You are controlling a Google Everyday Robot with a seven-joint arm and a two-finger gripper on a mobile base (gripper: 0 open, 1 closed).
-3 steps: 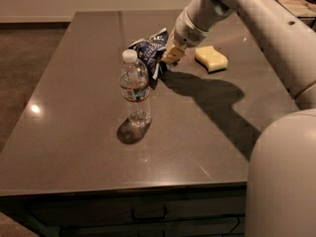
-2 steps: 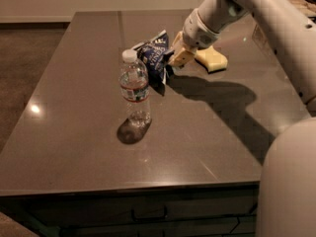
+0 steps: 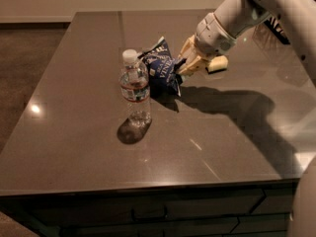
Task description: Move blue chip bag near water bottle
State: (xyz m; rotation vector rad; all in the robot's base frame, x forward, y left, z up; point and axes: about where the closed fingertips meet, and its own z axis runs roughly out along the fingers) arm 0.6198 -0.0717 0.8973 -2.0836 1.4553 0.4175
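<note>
The water bottle [image 3: 136, 90], clear with a white cap and a red-and-white label, stands upright left of the table's middle. The blue chip bag [image 3: 160, 68], dark navy with white lettering, sits just right of and behind the bottle, almost touching it, with its lower edge just above the table. My gripper [image 3: 183, 63] comes in from the upper right and is shut on the bag's right edge.
A yellow sponge [image 3: 217, 64] lies right behind the gripper, partly hidden by it. The dark grey table [image 3: 207, 147] ends at a front edge near the bottom of the view. My arm casts a wide shadow over the right side.
The gripper and the chip bag have shifted a little to the right and toward the front together. The bottle has not moved.
</note>
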